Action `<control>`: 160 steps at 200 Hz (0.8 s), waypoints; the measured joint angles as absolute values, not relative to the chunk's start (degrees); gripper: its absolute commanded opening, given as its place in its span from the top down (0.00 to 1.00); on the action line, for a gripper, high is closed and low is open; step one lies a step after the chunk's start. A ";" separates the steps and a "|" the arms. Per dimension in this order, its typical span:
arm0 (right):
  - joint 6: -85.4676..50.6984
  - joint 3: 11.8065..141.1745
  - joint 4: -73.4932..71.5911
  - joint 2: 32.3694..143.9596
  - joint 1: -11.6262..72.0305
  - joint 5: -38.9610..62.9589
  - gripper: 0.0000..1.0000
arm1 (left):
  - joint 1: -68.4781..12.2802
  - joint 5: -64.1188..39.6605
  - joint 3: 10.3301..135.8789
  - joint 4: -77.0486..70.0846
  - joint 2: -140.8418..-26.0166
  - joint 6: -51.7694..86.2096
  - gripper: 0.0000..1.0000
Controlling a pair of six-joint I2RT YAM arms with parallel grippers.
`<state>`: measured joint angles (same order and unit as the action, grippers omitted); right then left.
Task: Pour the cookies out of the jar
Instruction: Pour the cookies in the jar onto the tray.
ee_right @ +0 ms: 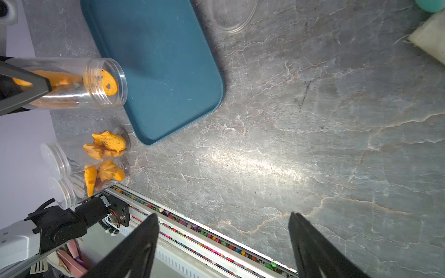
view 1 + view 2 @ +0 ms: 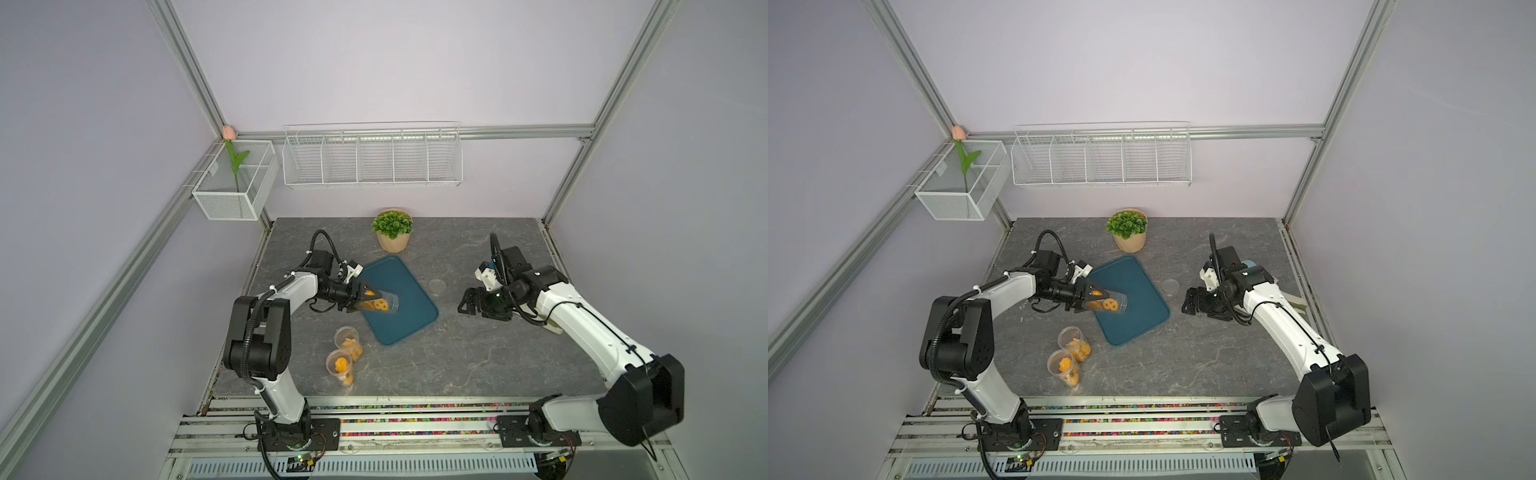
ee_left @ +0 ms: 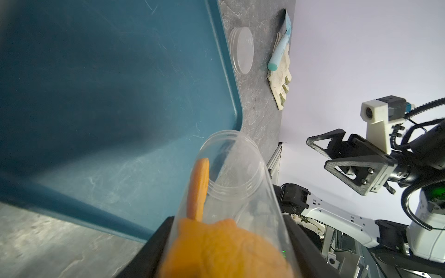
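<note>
My left gripper (image 2: 365, 300) is shut on a clear, lidless jar (image 2: 384, 304), holding it nearly level with its mouth over the near left part of the teal tray (image 2: 409, 328). Orange cookies (image 3: 216, 248) lie inside the jar (image 3: 240, 168). In the right wrist view, a round cookie (image 1: 109, 83) stands just inside the mouth of the jar (image 1: 72, 84). The tray (image 3: 108, 84) holds no cookies. My right gripper (image 2: 467, 305) hangs open and empty over the table to the right of the tray; its fingers stand wide apart around the gap (image 1: 224, 221).
Two more clear jars of cookies (image 2: 347, 338) (image 2: 340, 365) stand near the tray's front left corner. A clear lid (image 2: 437, 285) lies right of the tray. A potted plant (image 2: 392, 230) stands behind it. A cloth (image 3: 281, 79) and a teal-handled tool (image 3: 279, 53) lie at the right edge.
</note>
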<state>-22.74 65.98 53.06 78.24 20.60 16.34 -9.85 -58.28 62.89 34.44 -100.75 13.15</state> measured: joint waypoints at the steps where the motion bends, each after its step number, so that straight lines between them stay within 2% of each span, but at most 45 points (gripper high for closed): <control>1: -22.74 65.98 53.04 78.24 20.62 16.32 0.14 | -9.85 -58.26 62.89 34.44 -100.73 13.13 0.38; 160: -24.25 64.49 52.69 76.42 22.96 15.90 0.14 | -9.52 -56.88 62.81 34.02 -100.71 13.45 0.38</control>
